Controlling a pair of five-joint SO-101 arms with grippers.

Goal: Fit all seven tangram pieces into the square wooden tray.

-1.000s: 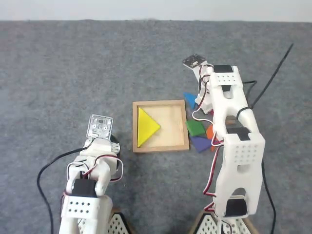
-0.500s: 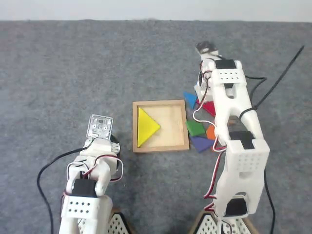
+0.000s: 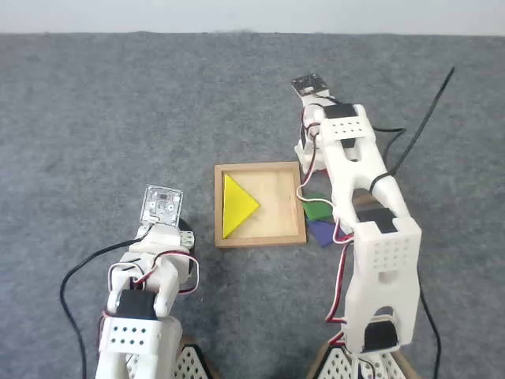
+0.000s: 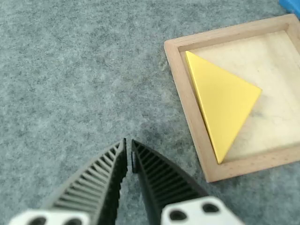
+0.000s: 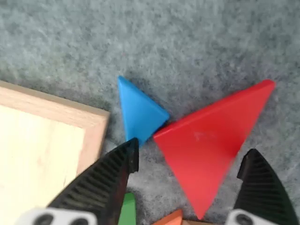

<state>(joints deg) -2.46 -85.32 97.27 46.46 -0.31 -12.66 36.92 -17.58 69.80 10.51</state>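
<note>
The tray [image 3: 260, 238] sits at the centre of the high view on the grey desk [image 3: 110, 118]. One piece is in it: a yellow triangle [image 3: 235, 205] lying flat in the left half, its long edge against the left wall and its tip pointing to the middle. The right half of the tray is bare wood.

The other pieces lie on the desk just right of the tray. A green piece [image 3: 318, 210] and a purple piece [image 3: 322, 230] show beside the tray's right wall, partly covered by the right arm [image 3: 359, 181], which runs up the right side of the frame to a wrist above the tray's upper right corner.

The right pincer [image 5: 192, 154] is released, jaws spread wide, hovering over a red triangle [image 5: 213, 140]. One finger sits by the tip of a small blue triangle [image 5: 138, 112], the other on the far side of the red one. The blue triangle touches the red one's edge and lies just beside the tray's corner. Slivers of green and of an orange piece [image 5: 171, 218] show between the fingers.

The left arm [image 3: 150, 276] stands in the lower left of the high view, apart from the tray. The left pincer [image 4: 128, 143] is clenched on nothing, its tips over bare desk near the tray's left wall.
</note>
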